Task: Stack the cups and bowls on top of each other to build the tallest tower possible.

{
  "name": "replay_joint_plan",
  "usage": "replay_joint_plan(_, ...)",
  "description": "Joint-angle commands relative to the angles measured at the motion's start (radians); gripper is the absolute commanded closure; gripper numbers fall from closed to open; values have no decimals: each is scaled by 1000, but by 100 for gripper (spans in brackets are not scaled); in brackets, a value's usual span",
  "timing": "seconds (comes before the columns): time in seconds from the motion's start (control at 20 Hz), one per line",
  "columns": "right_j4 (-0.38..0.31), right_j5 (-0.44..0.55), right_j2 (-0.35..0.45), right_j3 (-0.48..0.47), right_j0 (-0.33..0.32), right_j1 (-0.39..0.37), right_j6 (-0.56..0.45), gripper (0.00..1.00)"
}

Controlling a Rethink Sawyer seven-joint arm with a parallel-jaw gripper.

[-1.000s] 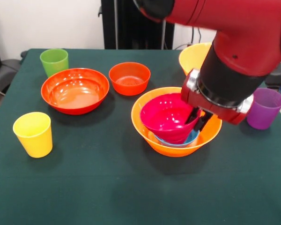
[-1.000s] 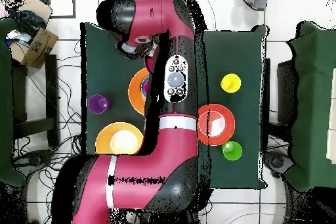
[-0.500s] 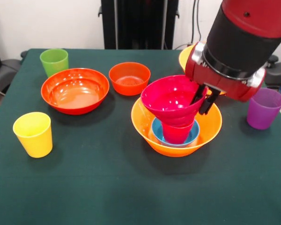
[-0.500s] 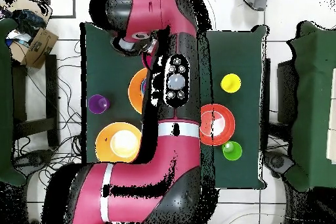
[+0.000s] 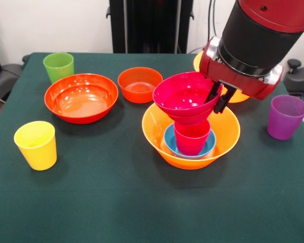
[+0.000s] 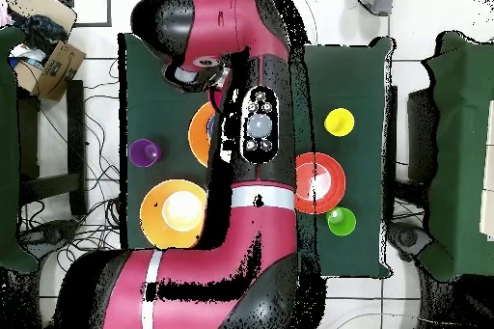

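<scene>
We see the tower (image 5: 191, 136) near the middle of the bench (image 5: 116, 202): a large orange bowl (image 5: 228, 136) holds a small blue bowl (image 5: 169, 142), and a crimson-pink cup (image 5: 191, 139) stands upright inside the blue one. Just above the cup hangs the magenta bowl (image 5: 182, 98), tilted with its mouth leaning toward the camera, its base apparently clear of the cup's rim. The end effector (image 5: 219, 98) pinches the bowl's rim on the side nearest the arm, one finger inside and one outside, which explains the tilt: the bowl dangles from a single edge.

We judge the bowl is being carried above the stack, though whether to set it down or take it away we cannot say. If lowered onto the cup it would need levelling, or it could slide off.

Around the tower, the small red-orange bowl (image 5: 140, 83) sits just behind and to the left, with the wide shallow red-orange bowl (image 5: 81, 97) beside it. The green cup (image 5: 59, 66) stands at the far left corner and the yellow cup (image 5: 36, 144) near the left front. The purple cup (image 5: 286, 116) stands to the right. A second large orange bowl (image 6: 174, 213) lies mostly behind the arm in the front view. Nothing crowds the tower itself.
</scene>
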Motion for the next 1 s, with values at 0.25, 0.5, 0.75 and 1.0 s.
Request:
replay_joint_plan(0.25,-52,-167,71,309,1,-78,-249,100)
replay_joint_plan(0.5,-62,-210,78,348,4,-89,-227,100)
replay_joint_plan(0.75,-66,-239,87,358,6,-86,-209,100)
replay_joint_plan(1.0,-66,-261,97,355,8,-75,-201,100)
